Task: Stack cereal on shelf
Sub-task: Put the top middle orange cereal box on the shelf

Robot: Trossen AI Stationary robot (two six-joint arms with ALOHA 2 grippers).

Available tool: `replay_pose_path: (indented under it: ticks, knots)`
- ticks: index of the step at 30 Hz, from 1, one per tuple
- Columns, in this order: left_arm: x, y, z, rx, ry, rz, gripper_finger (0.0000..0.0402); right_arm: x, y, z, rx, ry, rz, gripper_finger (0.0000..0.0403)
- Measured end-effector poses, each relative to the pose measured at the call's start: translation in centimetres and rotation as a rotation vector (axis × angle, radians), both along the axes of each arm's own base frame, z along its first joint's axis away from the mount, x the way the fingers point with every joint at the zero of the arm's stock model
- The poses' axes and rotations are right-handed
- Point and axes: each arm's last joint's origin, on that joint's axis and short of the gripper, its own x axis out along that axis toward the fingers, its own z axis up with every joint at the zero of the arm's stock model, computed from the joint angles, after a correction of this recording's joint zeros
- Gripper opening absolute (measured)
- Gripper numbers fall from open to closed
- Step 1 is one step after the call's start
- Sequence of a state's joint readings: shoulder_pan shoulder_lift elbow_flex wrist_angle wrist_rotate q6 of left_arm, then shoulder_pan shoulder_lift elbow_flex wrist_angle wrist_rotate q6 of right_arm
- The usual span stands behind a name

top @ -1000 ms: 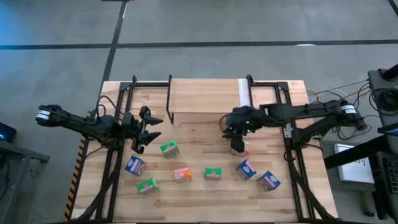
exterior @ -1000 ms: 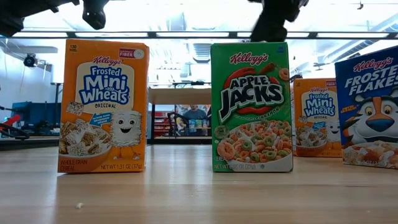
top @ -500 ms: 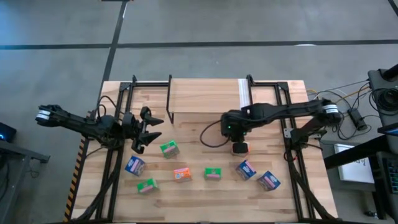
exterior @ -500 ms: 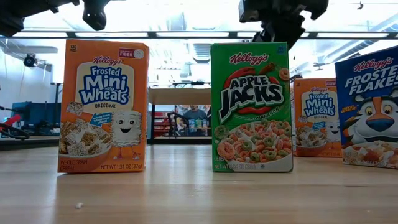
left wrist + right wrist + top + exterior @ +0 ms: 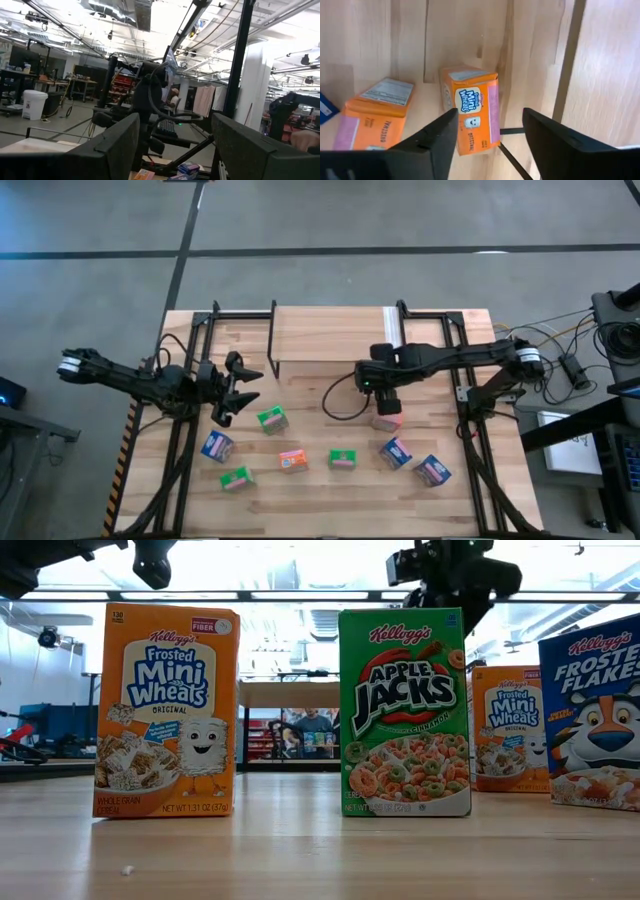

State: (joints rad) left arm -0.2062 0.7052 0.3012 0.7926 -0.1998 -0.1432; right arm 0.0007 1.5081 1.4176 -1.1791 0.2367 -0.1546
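Several small cereal boxes sit on the table: green (image 5: 271, 419), blue (image 5: 217, 446), green (image 5: 236, 477), orange (image 5: 292, 461), green (image 5: 343, 459), blue (image 5: 396, 452) and blue (image 5: 432, 470). The shelf (image 5: 330, 335) stands at the table's far side. My right gripper (image 5: 385, 393) hangs open, pointing steeply down, just in front of the shelf and above an orange box (image 5: 387, 420). Its wrist view shows an orange box (image 5: 472, 107) beyond the open gripper (image 5: 490, 115) and a second one (image 5: 375, 117) off to one side. My left gripper (image 5: 230, 385) waits open at the table's left.
In the low view, orange (image 5: 165, 710), green (image 5: 404, 710) and blue (image 5: 595, 725) boxes stand upright near the table's front edge. The shelf's black frame leg (image 5: 570, 65) runs close by the right gripper. Black rails (image 5: 180, 430) line the table's left and right sides.
My right gripper has rolled and tipped to point more steeply down, drawing a little toward the shelf. The orange box it stood over a second ago now lies free on the table, in about the same place.
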Motion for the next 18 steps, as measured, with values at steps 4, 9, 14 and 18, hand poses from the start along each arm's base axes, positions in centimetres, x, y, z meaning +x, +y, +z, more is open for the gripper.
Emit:
replay_pose_path:
  ticks: [4, 9, 14, 18]
  knots:
    - [0.0, 0.0, 0.0, 0.000, 0.000, 0.000, 0.0233, -0.1, -0.5, -0.9, 0.005, 0.022, -0.021, 0.0242]
    - [0.0, 0.0, 0.0, 0.000, 0.000, 0.000, 0.0233, -0.2, -1.0, -1.5, 0.075, 0.036, -0.038, 0.0270]
    - [0.0, 0.0, 0.0, 0.000, 0.000, 0.000, 0.0233, 0.0, -1.1, -1.6, 0.114, 0.013, -0.036, 0.0290]
    - [0.0, 0.0, 0.0, 0.000, 0.000, 0.000, 0.0233, 0.1, -1.2, -1.8, 0.111, -0.002, -0.027, 0.0294]
